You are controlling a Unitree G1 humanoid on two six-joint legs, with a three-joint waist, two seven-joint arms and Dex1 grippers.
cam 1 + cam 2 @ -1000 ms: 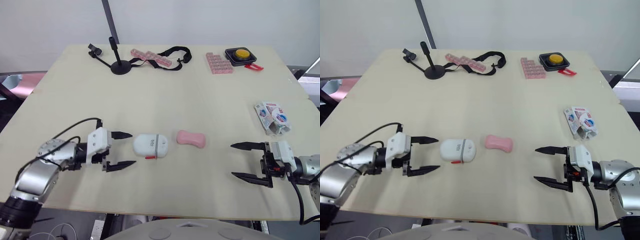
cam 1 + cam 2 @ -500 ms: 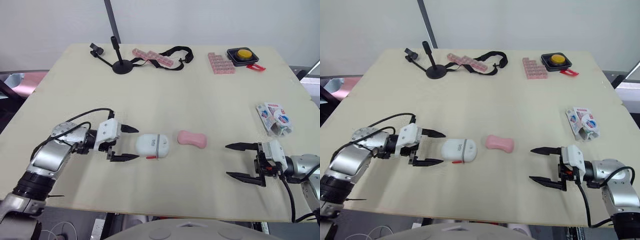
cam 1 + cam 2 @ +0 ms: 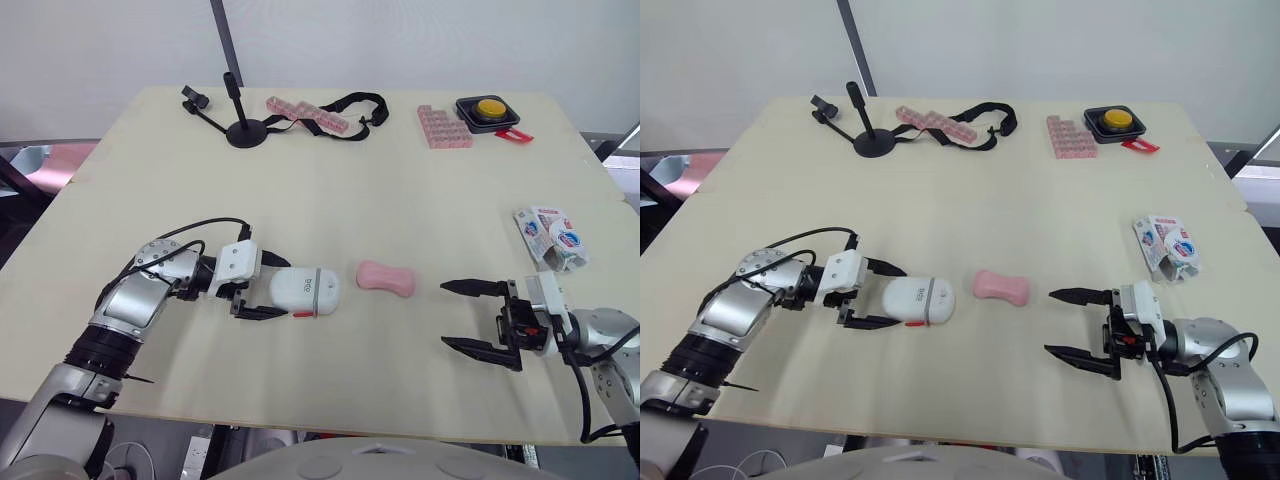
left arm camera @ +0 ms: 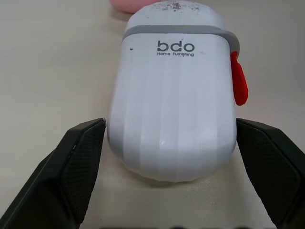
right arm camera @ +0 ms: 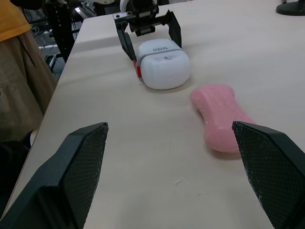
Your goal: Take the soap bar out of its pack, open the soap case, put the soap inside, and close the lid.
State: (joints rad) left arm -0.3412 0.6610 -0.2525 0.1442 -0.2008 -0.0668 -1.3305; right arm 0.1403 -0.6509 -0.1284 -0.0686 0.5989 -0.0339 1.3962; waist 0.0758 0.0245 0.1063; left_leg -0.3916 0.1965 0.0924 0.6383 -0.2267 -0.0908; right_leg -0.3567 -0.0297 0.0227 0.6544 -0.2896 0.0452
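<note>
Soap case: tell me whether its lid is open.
No, the soap case is shut, its white halves meeting flush at the grey band, with the left gripper open around its near end.

Soap case (image 3: 305, 290): white, rounded, ribbed shell, "bdo" printed on top. Grey band near end facing soap, small red tab on side. Lid shut, lying flat on desk (image 3: 350, 180), left of centre toward front.

Soap bar (image 3: 385, 279): pink, waisted, unwrapped. Flat on desk just beside case, to its right, narrow gap between.

Pack (image 3: 548, 236): white with red-blue print, crumpled. By right edge, well apart from both.
</note>
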